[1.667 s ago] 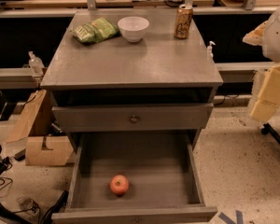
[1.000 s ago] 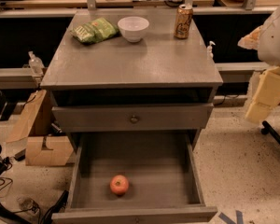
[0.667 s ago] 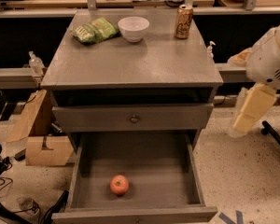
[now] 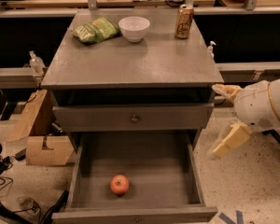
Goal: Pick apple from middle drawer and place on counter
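The apple (image 4: pixel 119 184), small and red-orange, lies on the floor of the pulled-out middle drawer (image 4: pixel 154 171), near its front left. The grey counter (image 4: pixel 130 62) is the cabinet's top, above the drawer. My gripper (image 4: pixel 216 120) hangs to the right of the cabinet, level with the closed upper drawer front. Its two cream fingers (image 4: pixel 229 142) are spread wide apart and hold nothing. It is well right of and above the apple.
A green chip bag (image 4: pixel 95 31), a white bowl (image 4: pixel 134 28) and a drink can (image 4: pixel 184 21) stand along the counter's back edge. The closed drawer front with a knob (image 4: pixel 134 118) sits above the open drawer. A cardboard box (image 4: pixel 37 134) lies on the floor at left.
My arm has swung left and down from the right edge of view, bringing the gripper close to the cabinet's right side. The apple and drawer have not moved.
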Robot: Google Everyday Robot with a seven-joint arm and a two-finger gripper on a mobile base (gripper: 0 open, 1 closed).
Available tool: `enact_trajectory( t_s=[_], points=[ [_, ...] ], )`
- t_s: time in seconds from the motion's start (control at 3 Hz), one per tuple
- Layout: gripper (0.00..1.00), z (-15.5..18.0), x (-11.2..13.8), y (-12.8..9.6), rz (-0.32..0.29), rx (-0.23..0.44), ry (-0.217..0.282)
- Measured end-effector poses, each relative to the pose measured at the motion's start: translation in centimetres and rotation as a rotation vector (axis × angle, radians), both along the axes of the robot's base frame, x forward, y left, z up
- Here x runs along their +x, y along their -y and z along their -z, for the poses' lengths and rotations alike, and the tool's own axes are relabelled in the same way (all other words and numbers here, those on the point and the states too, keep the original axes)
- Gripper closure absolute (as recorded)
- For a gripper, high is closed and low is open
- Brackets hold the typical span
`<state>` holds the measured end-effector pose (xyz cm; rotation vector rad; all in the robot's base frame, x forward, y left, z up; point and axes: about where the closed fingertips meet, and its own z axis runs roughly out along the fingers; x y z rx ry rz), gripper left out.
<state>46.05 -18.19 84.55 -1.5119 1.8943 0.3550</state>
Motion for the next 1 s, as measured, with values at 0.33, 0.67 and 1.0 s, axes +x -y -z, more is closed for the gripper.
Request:
enact_trajectory(
  t_s=[0.33,0.67,1.0],
  points=[
    [0.00,2.11,-0.31,-1.48,-0.047,0.111,0.082],
    [0.00,2.09,-0.41,-1.81,-0.087,0.108,0.124],
    [0.00,2.07,-0.35,-1.85,-0.081,0.109,0.116]
  ],
)
